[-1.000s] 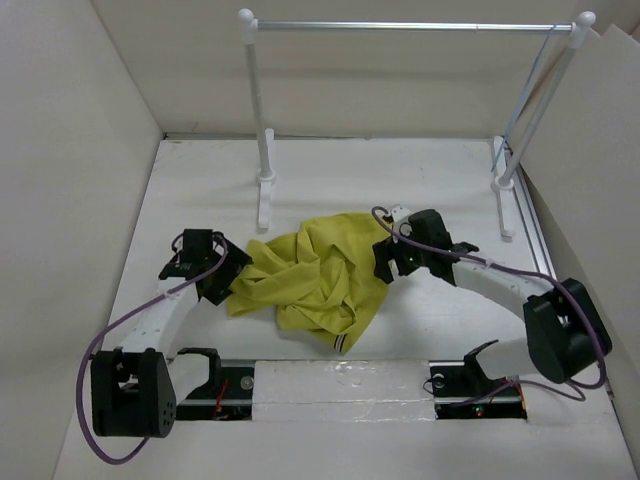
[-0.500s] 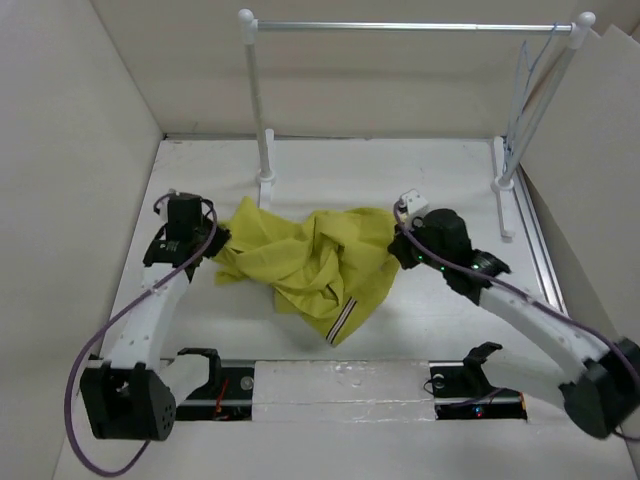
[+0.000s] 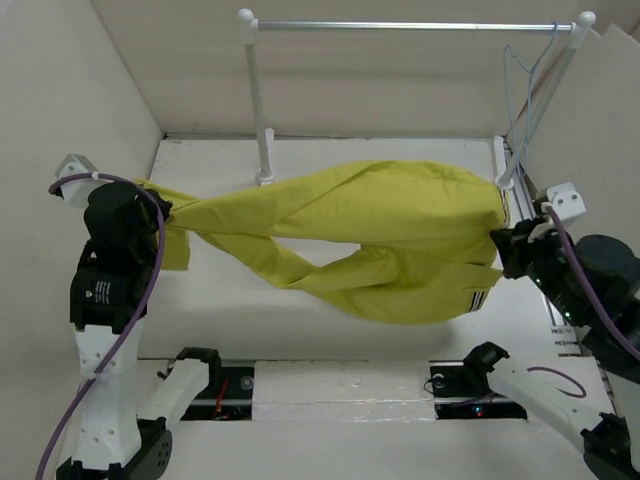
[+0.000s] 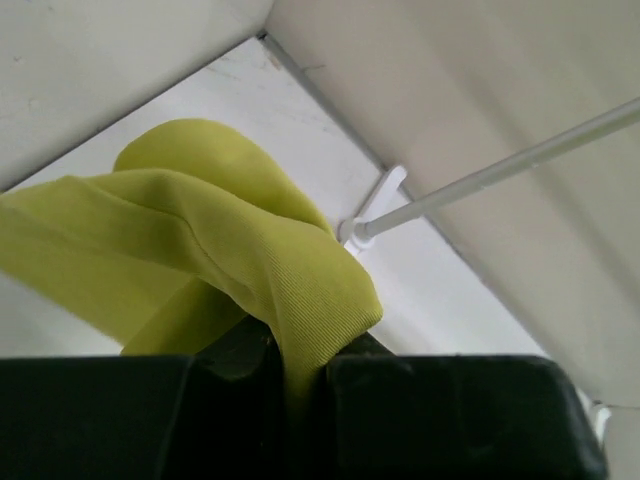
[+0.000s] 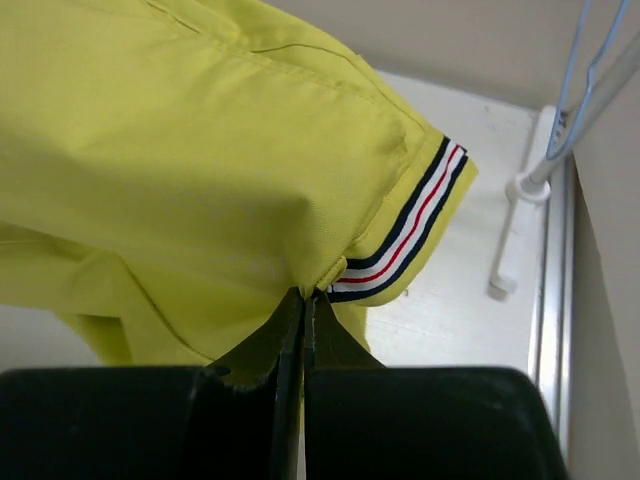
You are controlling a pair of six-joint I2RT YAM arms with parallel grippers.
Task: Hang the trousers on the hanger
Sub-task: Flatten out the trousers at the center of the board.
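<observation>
My left jaws are clenched on a fold of the trousers (image 3: 400, 230), and my right jaws are pinched tight beside the striped edge (image 5: 400, 235). The cloth hangs stretched between them above the bench (image 3: 330, 160). The hanger (image 3: 506, 100) hangs on the rail (image 3: 400, 25), far right.

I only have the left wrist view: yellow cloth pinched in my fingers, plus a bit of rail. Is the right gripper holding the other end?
Observer: Yes. The right gripper is shut on the trousers, just beside the striped edge.
Operator: How does the cloth lie between the arms?
Observer: From above it spans from the left gripper across to the right one, with the two legs splitting apart in the middle.
Operator: Where is the hanger?
Observer: The hanger hangs at the right end of the rail, behind the right gripper.
</observation>
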